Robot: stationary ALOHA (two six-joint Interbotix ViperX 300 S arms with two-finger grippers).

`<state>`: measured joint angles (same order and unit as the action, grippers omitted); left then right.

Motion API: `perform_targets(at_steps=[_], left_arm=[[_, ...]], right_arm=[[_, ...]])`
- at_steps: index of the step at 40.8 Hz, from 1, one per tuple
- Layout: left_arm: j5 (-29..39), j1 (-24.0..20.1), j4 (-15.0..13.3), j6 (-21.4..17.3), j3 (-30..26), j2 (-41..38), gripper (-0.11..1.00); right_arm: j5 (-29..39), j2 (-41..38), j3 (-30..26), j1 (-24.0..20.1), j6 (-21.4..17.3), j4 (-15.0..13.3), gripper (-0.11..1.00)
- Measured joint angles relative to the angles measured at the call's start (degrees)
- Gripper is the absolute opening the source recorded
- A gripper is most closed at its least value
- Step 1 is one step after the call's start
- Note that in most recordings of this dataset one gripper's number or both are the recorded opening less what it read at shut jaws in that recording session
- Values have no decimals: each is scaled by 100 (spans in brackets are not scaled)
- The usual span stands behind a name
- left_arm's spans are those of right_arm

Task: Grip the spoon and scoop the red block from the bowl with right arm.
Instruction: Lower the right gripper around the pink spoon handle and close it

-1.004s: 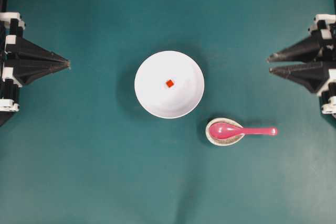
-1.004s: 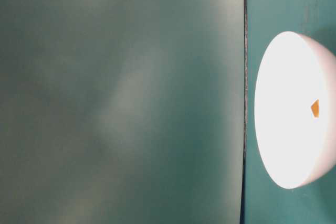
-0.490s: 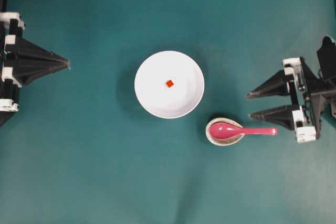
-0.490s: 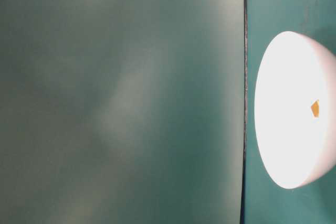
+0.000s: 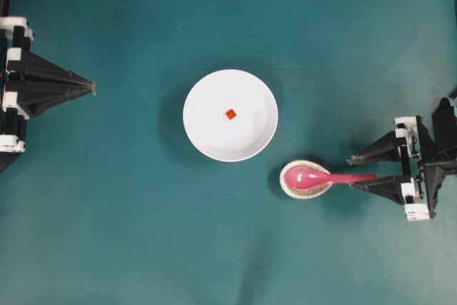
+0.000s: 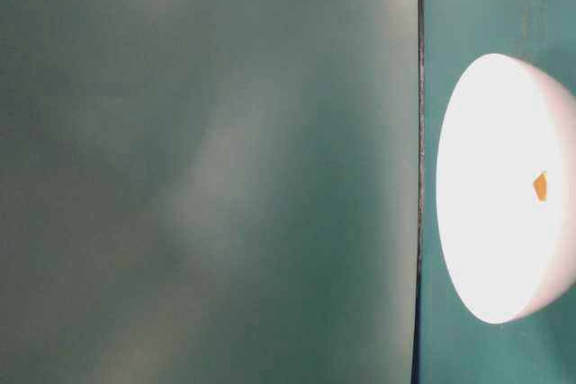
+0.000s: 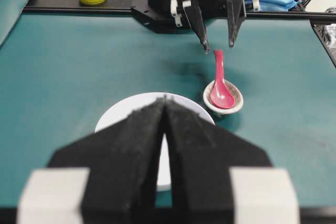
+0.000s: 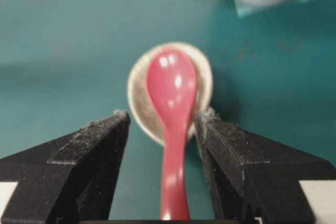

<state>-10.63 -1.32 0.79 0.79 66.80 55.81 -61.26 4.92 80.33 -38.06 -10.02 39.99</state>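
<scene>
Between the right gripper's matt, gritty black fingers lies the spoon, glossy pink (highlights on its scoop); beyond their tips, its speckled dish looks glazed; the bowl smooth white; the table cover matt teal.

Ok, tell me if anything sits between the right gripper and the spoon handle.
Nothing visible does. The right gripper is open, its fingers on either side of the spoon handle with only bare gaps between them. The spoon's scoop rests in the small speckled dish, clear of the fingers.
</scene>
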Motion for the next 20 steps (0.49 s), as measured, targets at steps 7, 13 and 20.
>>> perform_targets(at_steps=[7, 13, 20], left_arm=[[35, 0, 9, 0, 9, -9, 0], [88, -9, 0, 18, 0, 0, 0], [114, 0, 9, 26, 0, 0, 0]], right_arm=[[-18, -316, 35, -26, 9, 18, 58], [-18, -396, 105, -35, 18, 18, 57], [35, -422, 105, -114, 44, -18, 57]])
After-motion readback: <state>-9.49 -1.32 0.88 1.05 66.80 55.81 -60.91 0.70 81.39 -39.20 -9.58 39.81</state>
